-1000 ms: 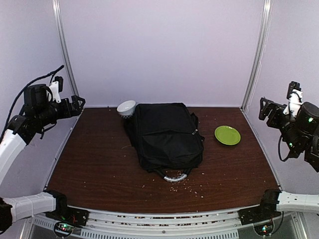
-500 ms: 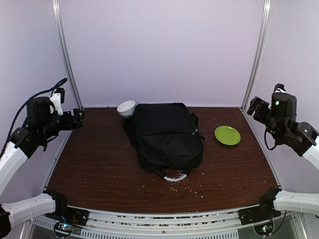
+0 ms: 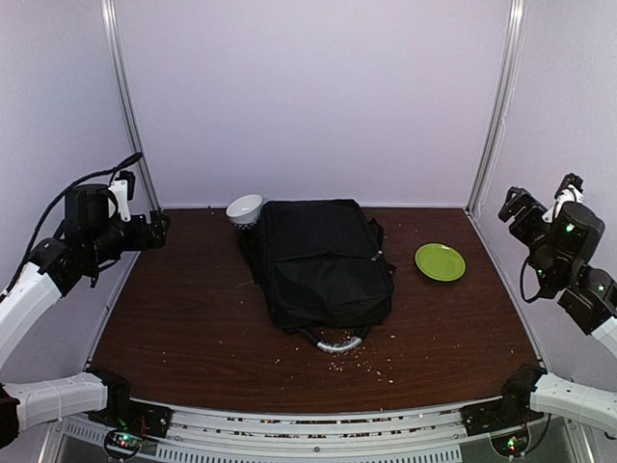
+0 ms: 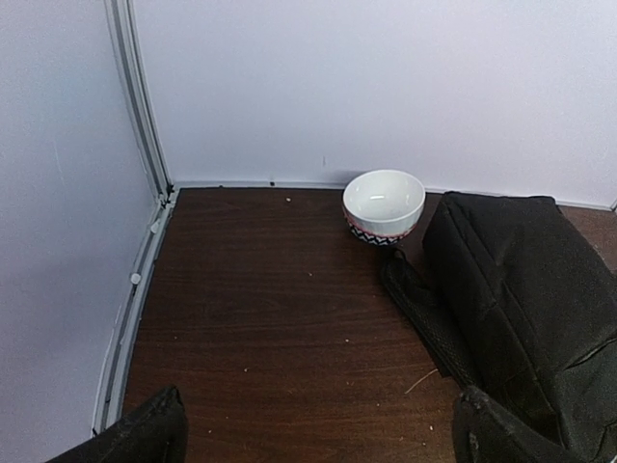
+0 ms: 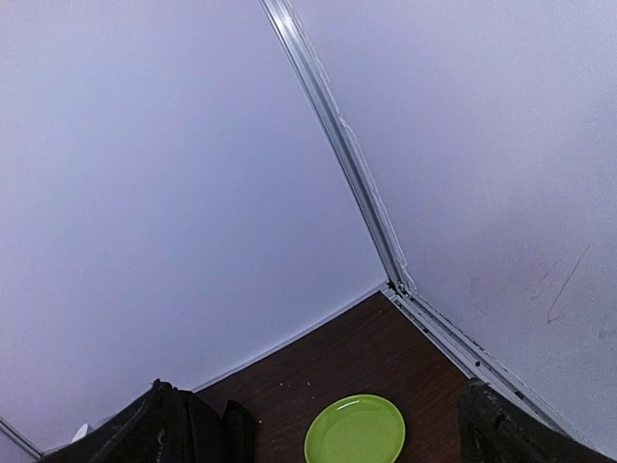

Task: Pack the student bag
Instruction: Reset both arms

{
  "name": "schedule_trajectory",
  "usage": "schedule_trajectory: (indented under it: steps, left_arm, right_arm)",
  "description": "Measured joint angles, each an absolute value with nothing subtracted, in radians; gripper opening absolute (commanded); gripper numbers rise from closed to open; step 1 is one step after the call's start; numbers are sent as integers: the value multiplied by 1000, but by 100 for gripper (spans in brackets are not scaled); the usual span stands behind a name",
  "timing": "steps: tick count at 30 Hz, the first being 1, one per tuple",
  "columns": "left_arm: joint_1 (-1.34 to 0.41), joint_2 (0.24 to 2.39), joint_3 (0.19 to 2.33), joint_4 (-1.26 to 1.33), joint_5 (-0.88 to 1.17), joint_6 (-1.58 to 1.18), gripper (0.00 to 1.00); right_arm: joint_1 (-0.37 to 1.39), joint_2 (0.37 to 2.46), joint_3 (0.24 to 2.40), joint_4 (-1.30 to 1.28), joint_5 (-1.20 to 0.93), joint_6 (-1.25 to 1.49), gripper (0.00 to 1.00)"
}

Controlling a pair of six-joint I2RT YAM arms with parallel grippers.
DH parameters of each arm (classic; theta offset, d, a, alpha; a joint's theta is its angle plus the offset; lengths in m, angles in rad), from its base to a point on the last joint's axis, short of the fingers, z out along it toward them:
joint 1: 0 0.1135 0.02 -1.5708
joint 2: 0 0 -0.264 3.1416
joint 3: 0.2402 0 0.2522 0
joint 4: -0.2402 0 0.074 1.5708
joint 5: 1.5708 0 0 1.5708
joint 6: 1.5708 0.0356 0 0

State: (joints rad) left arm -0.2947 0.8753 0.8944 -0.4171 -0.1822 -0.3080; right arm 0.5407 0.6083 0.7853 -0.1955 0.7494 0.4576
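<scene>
The student bag (image 3: 323,260), a large black backpack, lies flat in the middle of the table, its grey-white handle (image 3: 337,343) toward the near edge. The left wrist view shows its side and a strap at the right (image 4: 521,289). My left gripper (image 3: 157,225) hovers open above the far-left part of the table, pointing toward the bag, with nothing between its fingers (image 4: 323,434). Raised at the right wall, my right gripper (image 3: 509,203) is also open and empty (image 5: 326,439), well away from the bag.
A white bowl (image 3: 245,207) (image 4: 384,203) with a patterned base stands against the bag's far-left corner. A green plate (image 3: 441,261) (image 5: 355,429) lies right of the bag. Crumbs (image 3: 357,365) are scattered by the handle. Walls close in the back and both sides.
The left gripper drifted slightly right and lower. The right arm swung up and inward, then drew back toward the right wall. Both grippers stayed open; the bag has not moved.
</scene>
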Motion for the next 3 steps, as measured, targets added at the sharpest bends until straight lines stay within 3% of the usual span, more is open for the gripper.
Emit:
schedule_trajectory:
  steps: [3]
  left_arm:
    - [-295,878,895,-417,-182,-308,98]
  right_arm:
    - [541,612,768,-181,733,445,99]
